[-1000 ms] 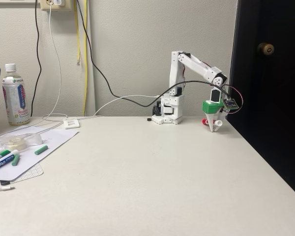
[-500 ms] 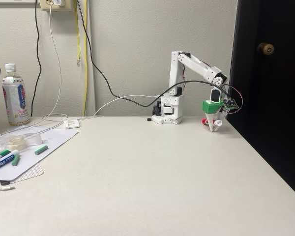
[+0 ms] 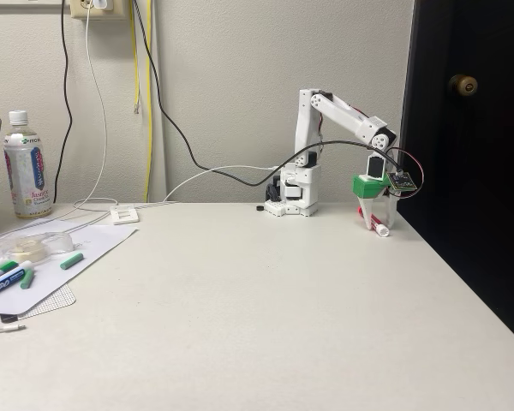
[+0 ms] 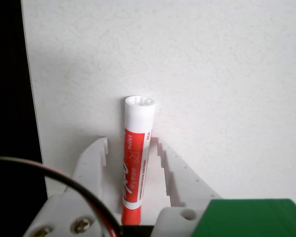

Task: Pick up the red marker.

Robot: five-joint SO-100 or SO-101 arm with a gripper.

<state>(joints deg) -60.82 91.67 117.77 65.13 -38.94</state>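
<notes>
wrist view: red marker (image 4: 136, 163) between end effector (image 4: 129, 145) fingers

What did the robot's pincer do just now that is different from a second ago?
The pincer has spread its fingers: a second ago they met in a narrow point, and now they stand apart on either side of the red marker, which lies on the table between them, not yet gripped. The arm barely moved. The bottle and the markers at the fixed view's left stayed put.
</notes>
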